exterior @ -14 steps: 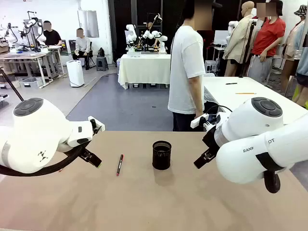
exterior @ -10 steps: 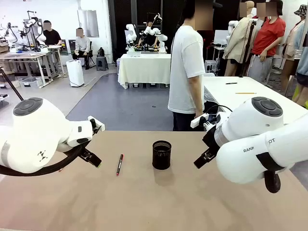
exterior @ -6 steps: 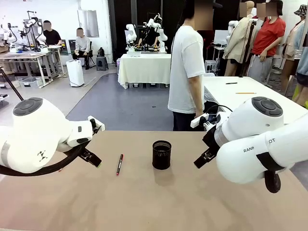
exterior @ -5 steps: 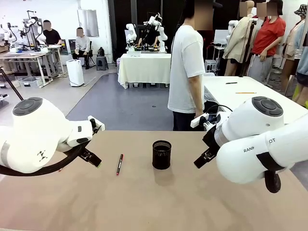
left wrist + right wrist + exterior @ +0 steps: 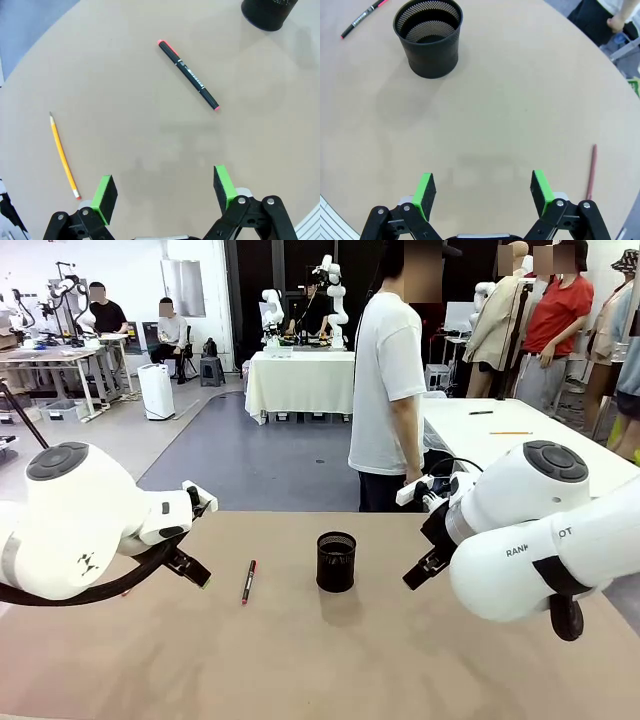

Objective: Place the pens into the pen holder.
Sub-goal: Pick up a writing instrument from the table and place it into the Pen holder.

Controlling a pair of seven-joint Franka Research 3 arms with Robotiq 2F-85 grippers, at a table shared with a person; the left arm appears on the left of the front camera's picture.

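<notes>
Pen holder (image 5: 336,562) upright at middle of counter (image 5: 300,670), writing sticks lying loose

Just left of the holder, apart from it, lies the black pen (image 5: 188,75). The yellow pencil (image 5: 63,156) lies nearer the counter's left edge, the brownish-red pencil (image 5: 591,171) toward its right edge. The left end effector (image 5: 165,192) and right end effector (image 5: 482,192) hover over the counter, jaws spread wide, gripping nothing.

A tan desk (image 5: 300,660) is seen with four things on it. A holder (image 5: 336,562) is stood upright near the middle. A pen (image 5: 248,582) is laid flat to its left, apart from it. A yellow pencil (image 5: 63,156) is laid beyond the pen, and a reddish pencil (image 5: 591,171) well apart on the holder's other side.
</notes>
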